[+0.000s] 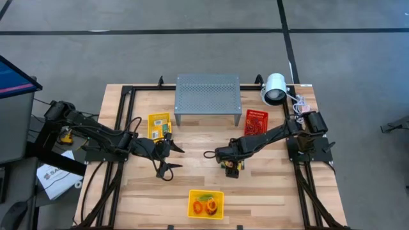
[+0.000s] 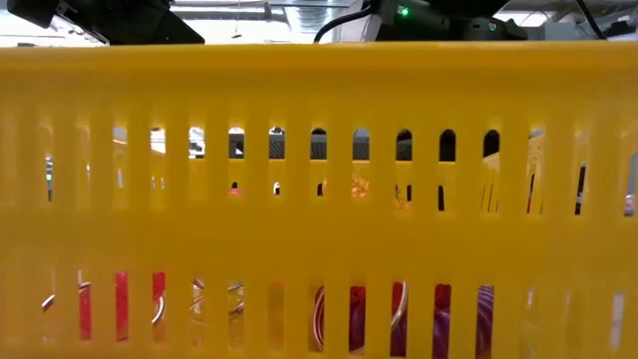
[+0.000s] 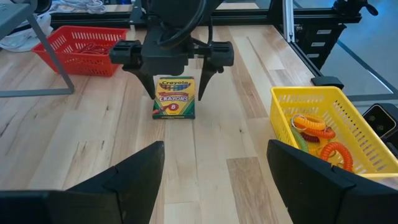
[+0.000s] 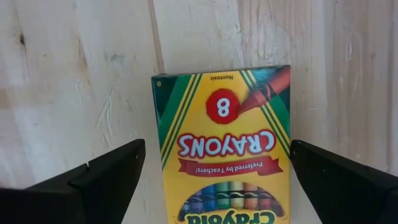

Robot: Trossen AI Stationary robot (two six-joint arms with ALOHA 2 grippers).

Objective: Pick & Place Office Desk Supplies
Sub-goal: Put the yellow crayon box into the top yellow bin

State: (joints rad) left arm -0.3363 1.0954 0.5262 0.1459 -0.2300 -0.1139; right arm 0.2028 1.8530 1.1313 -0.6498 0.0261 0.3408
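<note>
So the right gripper point(image 1: 231, 167) is sitting right over a Crayola crayon box point(image 4: 222, 149) near the middle of the wooden table point(image 1: 281, 191), pointing straight down at it. In the right wrist view its two fingers point(image 4: 99, 177) are spread wide, one on each side of the box with bare wood showing in between, so they're not touching it and holding nothing. The box is lying flat on the table, label up, with the big 8 showing.

The left gripper point(image 1: 167, 158) is hanging just at 9 o'clock of that, also over the table, and its fingers point(image 3: 134, 177) are partly open with nothing between them. From the left wrist view you're looking straight across at the right arm hovering above the box.

A yellow basket point(image 1: 206, 204) is sitting at 6 o'clock on the table near the front edge, with orange and red rubber bands point(image 3: 317, 134) piling up inside. It's filling almost the whole low view. A second yellow basket point(image 1: 160, 125) is at about 10 o'clock from the centre with another crayon box point(image 1: 163, 129) in it. A red basket point(image 1: 255, 121) holding red bands is sitting at about 1 o'clock, just beside the grey perforated stand point(image 1: 208, 92) at 12. The white lamp point(image 1: 275, 89) is lying off at the far right corner
</note>
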